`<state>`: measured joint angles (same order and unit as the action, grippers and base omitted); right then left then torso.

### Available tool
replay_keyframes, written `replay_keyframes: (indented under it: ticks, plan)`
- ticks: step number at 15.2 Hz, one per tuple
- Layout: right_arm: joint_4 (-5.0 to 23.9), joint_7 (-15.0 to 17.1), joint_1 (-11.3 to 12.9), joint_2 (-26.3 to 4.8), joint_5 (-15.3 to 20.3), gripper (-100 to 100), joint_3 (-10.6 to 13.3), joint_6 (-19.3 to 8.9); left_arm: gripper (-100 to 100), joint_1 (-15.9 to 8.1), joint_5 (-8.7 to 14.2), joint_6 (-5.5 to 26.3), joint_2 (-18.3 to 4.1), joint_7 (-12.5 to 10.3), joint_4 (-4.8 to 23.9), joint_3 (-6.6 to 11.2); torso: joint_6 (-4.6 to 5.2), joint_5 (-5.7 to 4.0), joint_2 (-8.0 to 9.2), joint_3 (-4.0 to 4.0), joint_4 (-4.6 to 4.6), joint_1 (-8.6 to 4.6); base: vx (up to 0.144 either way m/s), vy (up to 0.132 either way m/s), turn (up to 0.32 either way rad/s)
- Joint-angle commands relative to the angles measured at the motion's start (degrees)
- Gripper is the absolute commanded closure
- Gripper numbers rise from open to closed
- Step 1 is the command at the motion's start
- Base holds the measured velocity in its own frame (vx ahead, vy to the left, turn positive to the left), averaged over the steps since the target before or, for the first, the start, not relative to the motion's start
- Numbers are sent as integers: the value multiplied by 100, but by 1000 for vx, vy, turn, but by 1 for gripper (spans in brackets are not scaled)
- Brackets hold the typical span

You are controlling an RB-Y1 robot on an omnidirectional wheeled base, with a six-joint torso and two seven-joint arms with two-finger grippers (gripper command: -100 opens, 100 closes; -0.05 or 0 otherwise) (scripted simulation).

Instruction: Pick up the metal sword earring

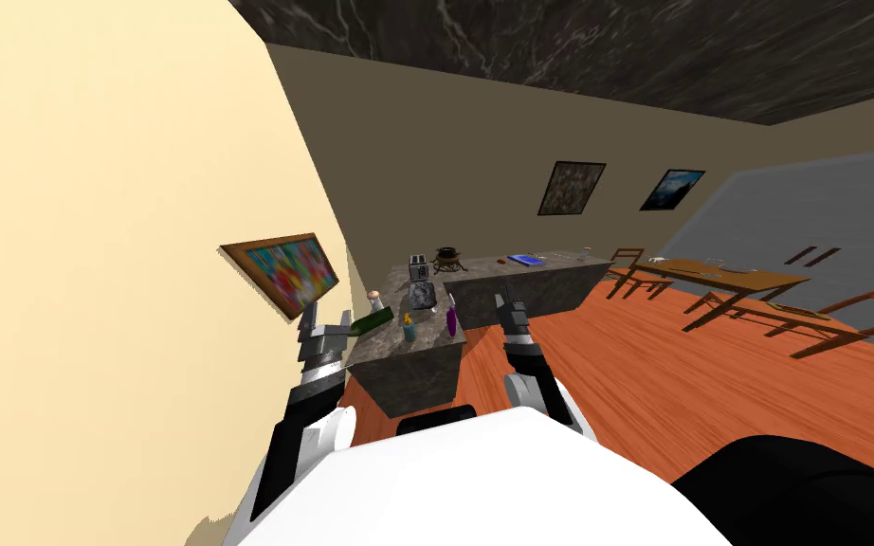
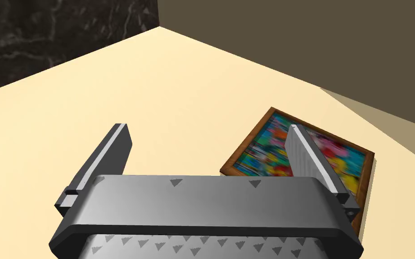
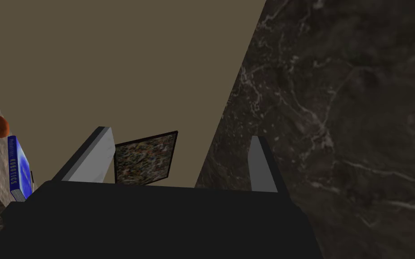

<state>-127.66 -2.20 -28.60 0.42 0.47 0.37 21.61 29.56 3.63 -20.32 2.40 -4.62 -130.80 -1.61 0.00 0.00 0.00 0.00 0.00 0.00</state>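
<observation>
Both hands stand wide open at an L-shaped surface [image 1: 520, 286] of mottled grey-brown stone. The left hand [image 2: 207, 135] is raised beside a cream wall; the right hand [image 3: 180, 135] is at the surface's inner corner. A boxy toaster [image 1: 418, 268], a dark round pot [image 1: 447, 256], a flat blue book [image 1: 524, 258] and a slim purple bottle [image 1: 451, 320] stand there; the sword earring is too small to pick out.

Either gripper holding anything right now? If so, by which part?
Nothing is held. Left gripper and right gripper both have their jaws open and empty.
</observation>
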Motion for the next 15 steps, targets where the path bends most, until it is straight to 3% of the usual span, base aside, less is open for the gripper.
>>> replay_keyframes:
  ticks: [1, 5, 8, 15]
  plan:
    - [0, 0, 0, 0, 0, 0, 0, 0, -100, -56, 61, 201, -200, -5, 40, 35, 0, 0, 0, 0, 0, 0, -8, 2, -74]
    - [0, 0, 1, 0, 0, 0, 0, 0, -100, -191, 211, 634, -532, -16, 139, 121, 2, 1, 10, 6, 2, 7, -29, 12, -108]
    - [0, 0, 1, 0, 0, 0, 0, 0, -100, -251, 278, 915, -647, -21, 183, 159, 2, 2, 11, 6, 2, 9, -28, 14, -103]
    - [0, 0, 1, 0, 0, 0, 0, 0, -100, -555, 617, 1877, -1091, -45, 411, 353, 1, 2, 11, 6, 2, 9, -28, 13, -124]
